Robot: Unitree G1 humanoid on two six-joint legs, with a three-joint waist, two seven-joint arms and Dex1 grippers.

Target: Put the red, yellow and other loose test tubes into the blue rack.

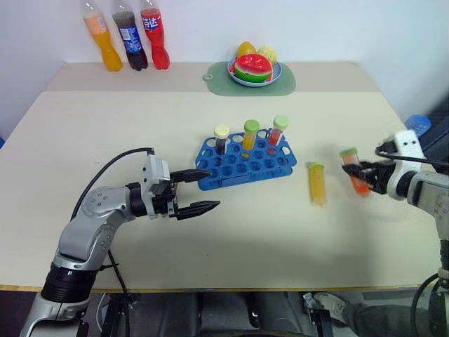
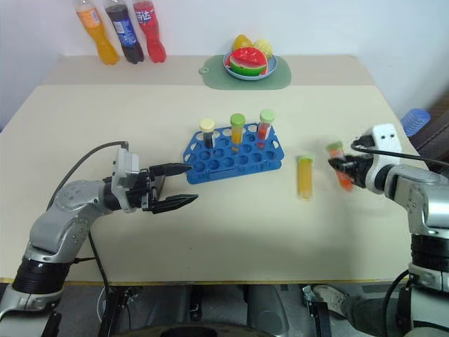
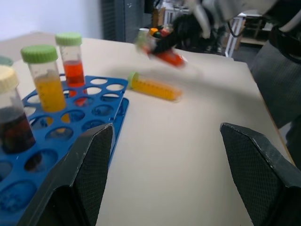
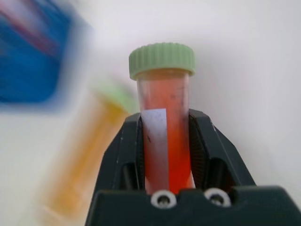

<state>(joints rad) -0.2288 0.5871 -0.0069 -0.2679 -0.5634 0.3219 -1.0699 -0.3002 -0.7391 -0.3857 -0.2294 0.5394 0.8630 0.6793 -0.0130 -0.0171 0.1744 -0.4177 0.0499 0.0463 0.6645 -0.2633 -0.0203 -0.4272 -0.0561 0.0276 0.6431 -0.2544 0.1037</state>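
- Clamped between the two black fingers of the right gripper point(image 4: 167, 141) is a clear capped test tube of orange-red liquid with a pale green screw cap point(image 4: 163, 127); the jaws are closed on its body, and the cap end projects beyond the fingertips.
- From the head views, this held tube point(image 1: 356, 173) is lifted clear of the table at the right side, tilted, with its cap toward the rack.
- Just beside it, toward the rack, a clear capped tube of yellow liquid with a yellow-green cap point(image 1: 318, 183) lies flat on the beige tabletop point(image 1: 105, 133), touching neither the gripper nor the rack.
- Left gripper point(image 1: 203, 189): jaws spread wide, holding nothing, pointing level toward the near left corner of the rack; one fingertip is close to the rack edge, but contact cannot be confirmed.
- Bright blue rectangular plastic rack with a grid of round holes point(image 1: 245, 163): sits at table centre and carries three upright tubes in its far row.
- Rack contents, left to right: dark brown liquid with cream cap point(image 1: 222, 138), yellow liquid with green cap point(image 1: 250, 133), red liquid with green cap point(image 1: 278, 129).
- Far edge of the table: three tall plastic soda bottles, orange, dark and red point(image 1: 126, 35), and a pale green round-cornered mat point(image 1: 280, 84) bearing a blue plate of fruit point(image 1: 254, 69).
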